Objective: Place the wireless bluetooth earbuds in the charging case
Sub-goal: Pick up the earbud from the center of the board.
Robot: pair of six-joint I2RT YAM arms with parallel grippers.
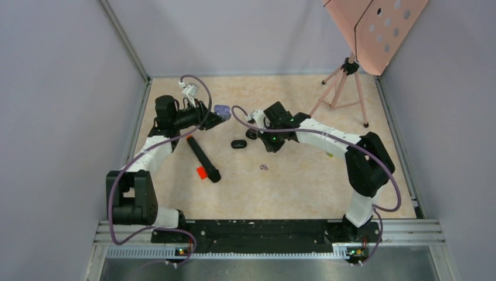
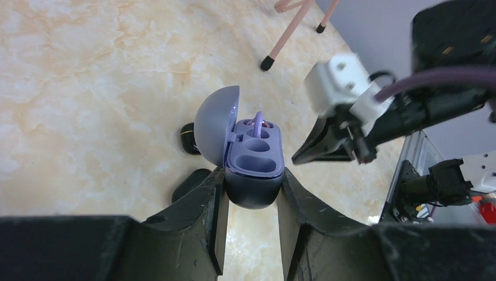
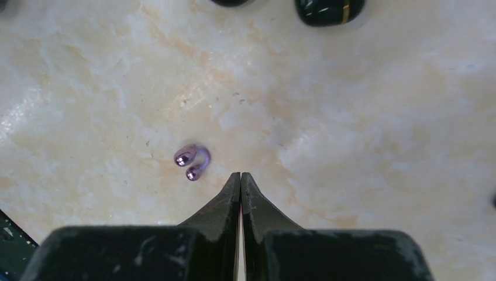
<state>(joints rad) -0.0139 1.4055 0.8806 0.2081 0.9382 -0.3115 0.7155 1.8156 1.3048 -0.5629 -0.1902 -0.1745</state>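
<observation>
One purple earbud [image 3: 192, 162] on beige marbled tabletop [image 3: 351, 117]; grey walls [image 1: 58, 88] around.

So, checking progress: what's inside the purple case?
One purple earbud sits in the far slot of the case; the near slot looks empty. Fingers hide its lower sides.

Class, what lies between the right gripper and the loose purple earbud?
Only bare table between right gripper and purple earbud, per the right wrist view.
</observation>
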